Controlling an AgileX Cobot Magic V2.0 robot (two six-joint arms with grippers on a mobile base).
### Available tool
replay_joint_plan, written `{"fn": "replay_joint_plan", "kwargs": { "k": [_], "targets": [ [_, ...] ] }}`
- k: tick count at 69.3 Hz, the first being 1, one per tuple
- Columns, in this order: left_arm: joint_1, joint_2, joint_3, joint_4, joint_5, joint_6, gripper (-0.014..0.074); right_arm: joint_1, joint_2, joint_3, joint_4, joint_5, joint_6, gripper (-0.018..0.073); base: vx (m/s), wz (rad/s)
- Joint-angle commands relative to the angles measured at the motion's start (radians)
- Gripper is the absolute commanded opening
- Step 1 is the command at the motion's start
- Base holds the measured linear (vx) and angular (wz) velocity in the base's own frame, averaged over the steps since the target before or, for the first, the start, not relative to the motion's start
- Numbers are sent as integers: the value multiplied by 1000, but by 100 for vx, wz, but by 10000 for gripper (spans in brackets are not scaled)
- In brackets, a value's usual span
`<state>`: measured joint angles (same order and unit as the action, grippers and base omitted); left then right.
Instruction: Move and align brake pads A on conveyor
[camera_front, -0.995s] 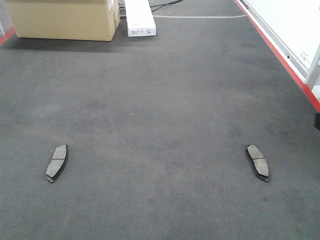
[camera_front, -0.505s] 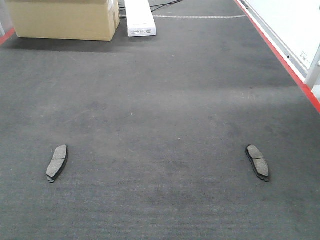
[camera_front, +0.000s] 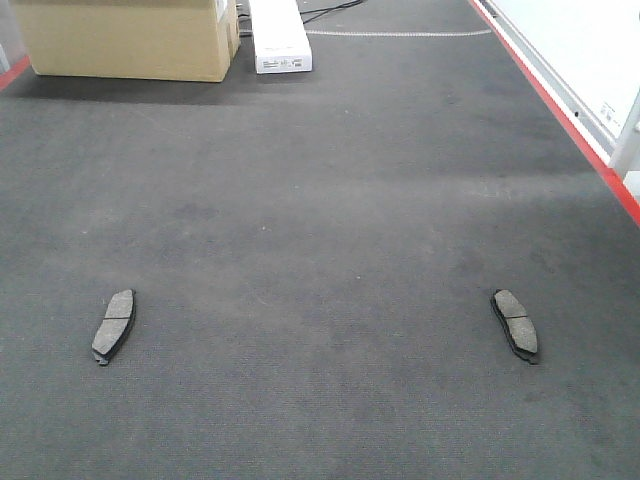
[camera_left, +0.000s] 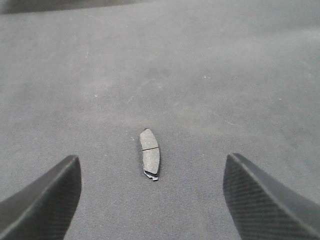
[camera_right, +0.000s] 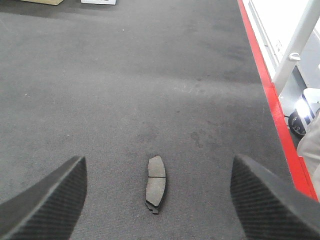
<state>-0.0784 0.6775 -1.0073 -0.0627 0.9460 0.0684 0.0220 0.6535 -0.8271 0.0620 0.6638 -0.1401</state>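
Two brake pads A lie grey face up on the dark grey conveyor (camera_front: 320, 200): the left pad (camera_front: 114, 327) and the right pad (camera_front: 515, 325), far apart and roughly level with each other. The left wrist view shows the left pad (camera_left: 149, 150) lying lengthwise, centred below my open left gripper (camera_left: 152, 159), whose fingers (camera_left: 45, 200) stand wide on either side without touching it. My right gripper (camera_right: 158, 159) is likewise open and empty above the right pad (camera_right: 156, 187). Neither gripper shows in the front view.
A red strip (camera_front: 570, 130) runs along the conveyor's right edge, with a white frame (camera_front: 590, 60) beyond it. A cardboard box (camera_front: 130, 40) and a white box (camera_front: 278, 35) stand at the far end. A white upright post (camera_right: 295, 45) is off the right edge.
A dark part that showed at the right edge of the front view a second ago has left the frame. Both pads lie where they were.
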Motion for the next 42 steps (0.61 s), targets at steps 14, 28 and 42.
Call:
{"fn": "replay_joint_plan", "kwargs": {
  "k": [14,28,42],
  "targets": [
    [-6,4,-20,-8,-62,0,540,-4,0,-25,-4,-64,-11,558,0,0],
    [-6,4,-20,-8,-62,0,540,-4,0,-25,-4,-64,-11,558,-1,0],
    [-6,6,-20,-8,-62,0,540,-4,1,-25,-4,-64,-11,558,-7,-2]
  ]
}}
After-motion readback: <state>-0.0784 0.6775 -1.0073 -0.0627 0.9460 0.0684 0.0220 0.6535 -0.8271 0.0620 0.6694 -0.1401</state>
